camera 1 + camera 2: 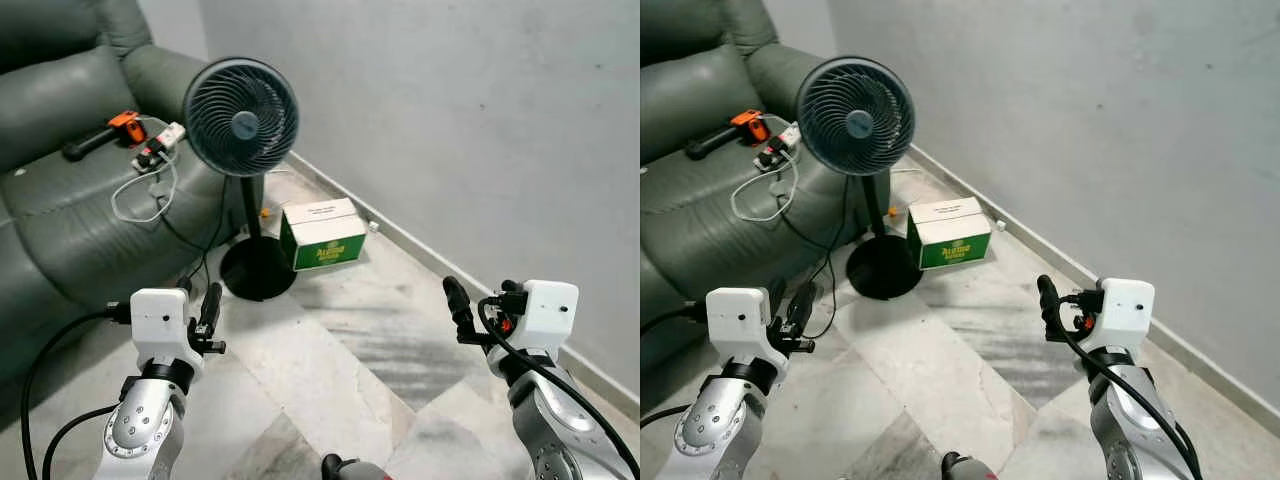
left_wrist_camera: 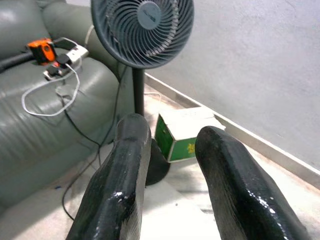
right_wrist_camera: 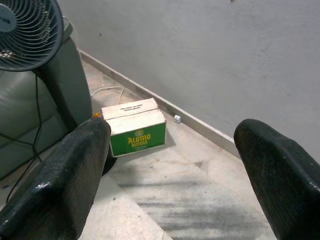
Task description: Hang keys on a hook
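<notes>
The left claw [image 2: 170, 170] is raised in front of the fan [image 1: 240, 115], its two glossy black fingers [image 2: 120, 185] parted by a narrow gap and holding nothing. The right claw [image 3: 170, 175] is also raised, off to the wall side of the fan, with its matte, rubbery fingers [image 3: 65, 180] spread wide and empty. Neither touches anything.

The fan is a dark pedestal type: a round grille with spiral ribs, a thin black pole and a flat round base [image 1: 258, 270] standing on the floor [image 1: 330, 360], which is pale polished marble with grey veining. Just beside the base, toward the wall [image 1: 450, 110], lies a green and white cardboard box [image 1: 322, 234]. The wall is plain grey plaster with a low skirting. Behind the fan is a dark green leather sofa [image 1: 60, 200], smooth and padded. On its seat, left of the fan head, lie an orange and black tool [image 1: 105, 133], a white power strip [image 1: 165, 140] and a looped white cable [image 1: 140, 195].
</notes>
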### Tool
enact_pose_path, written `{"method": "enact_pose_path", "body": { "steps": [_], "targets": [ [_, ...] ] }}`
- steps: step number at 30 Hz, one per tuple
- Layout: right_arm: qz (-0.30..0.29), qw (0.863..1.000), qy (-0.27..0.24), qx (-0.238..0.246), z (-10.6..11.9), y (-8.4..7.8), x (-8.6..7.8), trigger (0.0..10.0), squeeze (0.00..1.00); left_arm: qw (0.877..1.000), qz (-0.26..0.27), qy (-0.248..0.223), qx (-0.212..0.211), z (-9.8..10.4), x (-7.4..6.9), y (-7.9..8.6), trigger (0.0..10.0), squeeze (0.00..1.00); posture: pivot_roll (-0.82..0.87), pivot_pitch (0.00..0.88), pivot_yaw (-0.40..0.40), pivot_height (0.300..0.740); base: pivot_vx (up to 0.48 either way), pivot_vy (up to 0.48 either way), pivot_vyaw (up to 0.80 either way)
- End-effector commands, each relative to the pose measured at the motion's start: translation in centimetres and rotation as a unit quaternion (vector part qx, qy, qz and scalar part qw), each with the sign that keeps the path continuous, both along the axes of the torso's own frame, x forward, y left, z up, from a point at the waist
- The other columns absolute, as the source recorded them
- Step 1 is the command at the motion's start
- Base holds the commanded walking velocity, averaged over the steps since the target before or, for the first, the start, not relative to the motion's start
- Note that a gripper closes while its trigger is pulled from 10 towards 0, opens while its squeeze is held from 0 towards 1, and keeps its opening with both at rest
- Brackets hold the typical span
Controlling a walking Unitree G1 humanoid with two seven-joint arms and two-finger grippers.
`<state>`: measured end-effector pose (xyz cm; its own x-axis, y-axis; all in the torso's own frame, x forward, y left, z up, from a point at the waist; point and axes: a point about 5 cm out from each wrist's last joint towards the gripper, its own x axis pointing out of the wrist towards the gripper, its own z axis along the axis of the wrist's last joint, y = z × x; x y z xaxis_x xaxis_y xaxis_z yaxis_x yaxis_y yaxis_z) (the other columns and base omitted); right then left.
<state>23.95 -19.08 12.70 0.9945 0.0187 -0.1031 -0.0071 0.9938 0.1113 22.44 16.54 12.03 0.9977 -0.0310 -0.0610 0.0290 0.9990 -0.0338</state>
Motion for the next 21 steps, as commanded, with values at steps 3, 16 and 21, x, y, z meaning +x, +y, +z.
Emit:
{"method": "enact_pose_path", "body": {
  "steps": [3, 16, 21],
  "targets": [
    [0.001, 1.0, -0.004, 0.009, 0.0, 0.8, 0.3, 10.0, 0.0, 1.0, 0.011, 0.007, -0.001, -0.1, 0.1, 0.5, 10.0, 0.0, -0.03, 0.121, -0.011, 0.74, 0.0, 0.0, -0.8],
    [-0.058, 0.995, -0.047, 0.065, 1.5, -0.1, 0.3, 10.0, 0.0, 0.998, 0.06, -0.023, -0.007, 1.0, 0.5, 2.2, 10.0, 0.0, -0.03, 0.138, 0.01, 0.74, 0.0, 0.0, -0.78],
    [-0.052, 0.994, -0.097, -0.014, 3.6, -0.1, 0.9, 10.0, 0.0, 0.997, 0.069, -0.037, -0.008, 1.7, 1.3, 2.5, 10.0, 0.0, -0.03, 0.141, 0.015, 0.74, 0.0, 0.0, -0.77]
  ]
}}
